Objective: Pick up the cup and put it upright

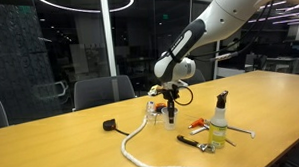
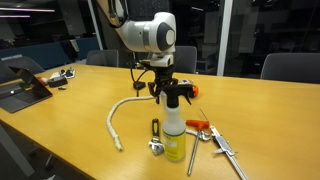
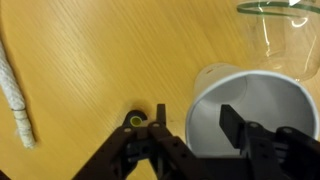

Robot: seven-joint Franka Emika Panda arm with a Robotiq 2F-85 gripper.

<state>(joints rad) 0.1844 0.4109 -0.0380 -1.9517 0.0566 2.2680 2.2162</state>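
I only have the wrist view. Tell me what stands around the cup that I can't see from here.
Observer: Out of your view is a spray bottle, upright, with a black nozzle. It stands well apart from the cup.
Operator: Trace the rope for me.
Observer: The rope starts beside the gripper and curves over the table towards its near edge.
Operator: Name anything else lying about.
Observer: By the bottle lie hand tools, one partly orange. A small black object lies alone on the other side of the rope.
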